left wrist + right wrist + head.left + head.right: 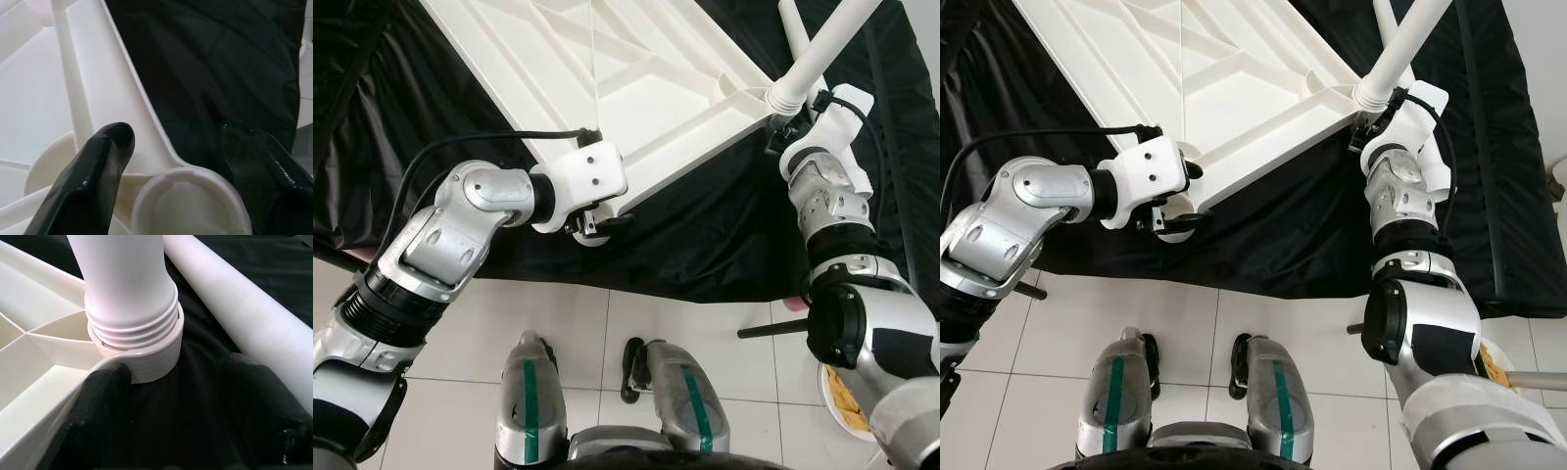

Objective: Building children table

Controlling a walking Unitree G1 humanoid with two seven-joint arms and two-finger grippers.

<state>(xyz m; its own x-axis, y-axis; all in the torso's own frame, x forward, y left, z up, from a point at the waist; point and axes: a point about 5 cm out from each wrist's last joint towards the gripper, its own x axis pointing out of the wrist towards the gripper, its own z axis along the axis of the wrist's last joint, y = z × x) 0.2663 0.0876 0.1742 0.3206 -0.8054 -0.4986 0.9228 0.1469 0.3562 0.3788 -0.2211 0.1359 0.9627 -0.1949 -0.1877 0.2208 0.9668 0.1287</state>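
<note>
The white ribbed plastic tabletop (607,78) is lying upside down across the frame's upper centre on black cloth (724,225). The left claw (592,227), spread, is straddling its lower corner socket (188,203); the right claw (781,137), spread, is sitting beside the white threaded tube leg (129,289) at upper right.

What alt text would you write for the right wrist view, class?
A white table leg stands in the threaded corner socket of the overturned white tabletop, threads partly exposed. The right tool's open black fingers flank the socket; another leg lies on black cloth.
</note>
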